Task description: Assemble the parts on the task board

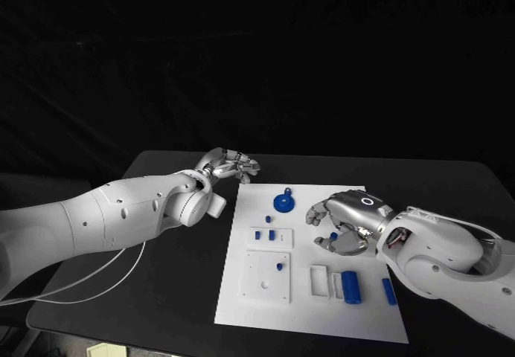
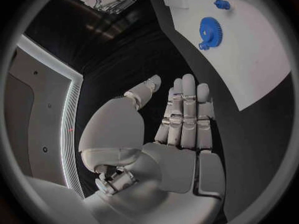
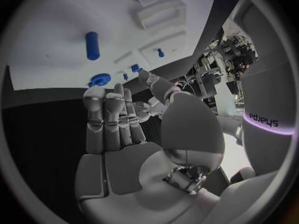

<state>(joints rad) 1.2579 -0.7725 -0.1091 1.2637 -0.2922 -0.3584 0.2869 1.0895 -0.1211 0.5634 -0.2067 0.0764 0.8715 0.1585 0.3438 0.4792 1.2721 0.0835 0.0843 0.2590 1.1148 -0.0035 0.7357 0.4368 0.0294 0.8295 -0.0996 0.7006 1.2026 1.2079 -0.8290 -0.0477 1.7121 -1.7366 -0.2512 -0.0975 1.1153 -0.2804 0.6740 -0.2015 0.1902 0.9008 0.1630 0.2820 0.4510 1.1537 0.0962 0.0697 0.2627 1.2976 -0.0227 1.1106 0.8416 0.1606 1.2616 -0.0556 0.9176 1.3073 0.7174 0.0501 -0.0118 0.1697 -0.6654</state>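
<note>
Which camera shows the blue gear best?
The left wrist view: the blue gear shows large, its teeth clear, unobstructed on the task board. The head view shows it small; the right wrist view, partly behind the right hand.

Place: robotics lab | Signs: black desk (image 1: 172, 297) before dark curtain backdrop (image 1: 257, 74) | white task board (image 1: 311, 312) for tests | racks of equipment and cables (image 3: 227, 52) at room's edge

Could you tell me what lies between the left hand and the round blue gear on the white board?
Nothing: in the head view, only bare black table and white board separate the left hand from the round blue gear.
</note>
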